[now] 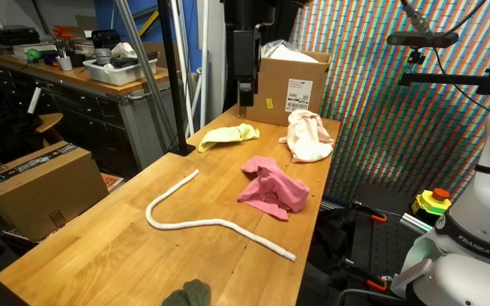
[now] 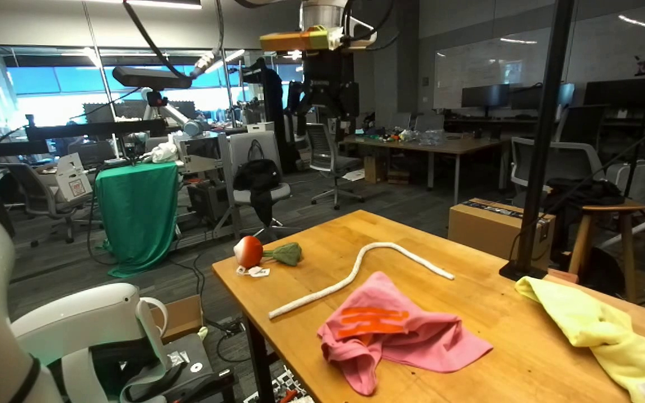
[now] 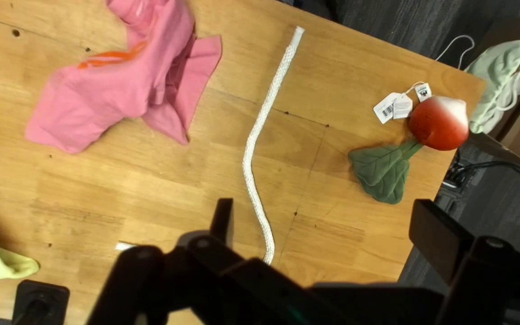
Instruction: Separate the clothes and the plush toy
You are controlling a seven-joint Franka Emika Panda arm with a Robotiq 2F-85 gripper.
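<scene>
The jaws are spread above the counter (image 1: pixel 100 263). The plush toy (image 3: pixel 428 133) lies near one corner; the white rope (image 3: pixel 248 162) is between this toy and the pink cloth (image 3: pixel 111 95). The yellow cloth (image 1: pixel 230 134) and pale cloth (image 1: pixel 306 138) lie nearer the cardboard box (image 1: pixel 270 85).

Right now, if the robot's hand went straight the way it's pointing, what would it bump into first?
Probably the wooden tabletop: the open hand points down at it, between the white rope and the plush toy. Depth is unclear, so it might touch the rope first.
</scene>
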